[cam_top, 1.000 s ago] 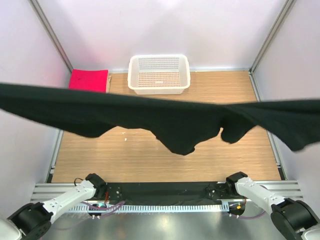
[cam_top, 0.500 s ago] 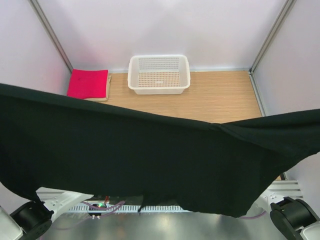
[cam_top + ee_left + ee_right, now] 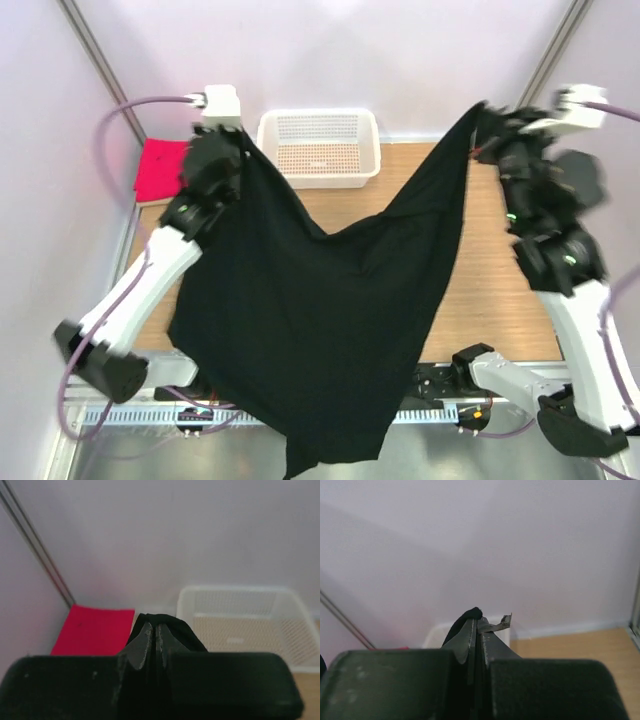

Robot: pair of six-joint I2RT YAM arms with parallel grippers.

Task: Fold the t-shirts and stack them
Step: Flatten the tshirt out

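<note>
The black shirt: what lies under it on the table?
That cannot be seen: the black shirt hangs spread and covers the middle of the table. Bare wood shows to its right, and bare wood and the white basket above its sagging top edge.

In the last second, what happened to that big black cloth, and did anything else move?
The black t-shirt swung from a wide band across the view to hanging between the left gripper and right gripper, both raised at the far side. Both grippers stayed shut on it. The white basket and pink-red shirt did not move.
</note>
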